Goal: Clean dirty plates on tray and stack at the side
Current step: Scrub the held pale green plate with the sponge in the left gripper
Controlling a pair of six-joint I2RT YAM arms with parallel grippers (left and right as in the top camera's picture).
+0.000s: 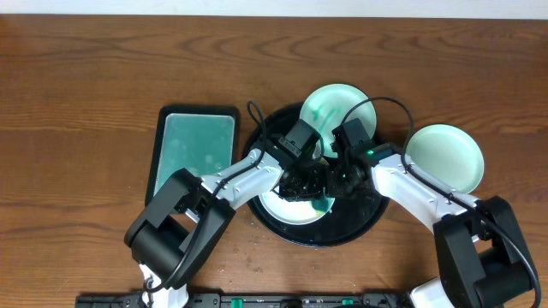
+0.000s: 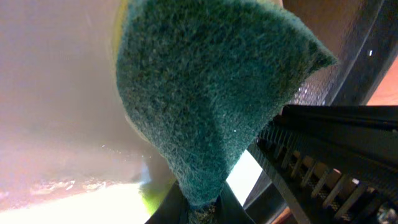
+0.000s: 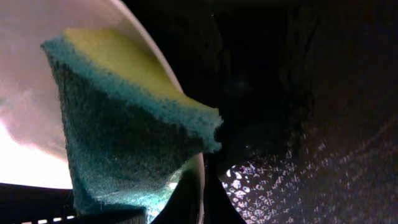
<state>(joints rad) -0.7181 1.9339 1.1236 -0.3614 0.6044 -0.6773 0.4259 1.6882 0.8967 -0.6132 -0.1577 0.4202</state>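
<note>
Left claw (image 1: 301, 182) closed on sponge (image 1: 324, 204), pinching it at one corner. In the left wrist view the green scouring face fans out above the pinch, with the yellow side against the white plate (image 2: 56, 124).

Right claw (image 1: 342, 180) closed too. In the right wrist view the white plate's rim runs down between its fingers, so it looks clamped on that rim, with the sponge (image 3: 130, 143) just beside it, green side up, on the plate face.

Both claws meet over the middle of the tray (image 1: 370, 218). The white plate (image 1: 278, 208) sits inside the tray on the robot's left half, directly under the claws.

Smeared mint plate (image 1: 342, 107) is at the tray's far edge, overlapping the rim. Other mint plate (image 1: 445, 154) is on the table (image 1: 86, 68) right of the tray, near its rim. Pad tray (image 1: 193, 145) is left of the tray.
</note>
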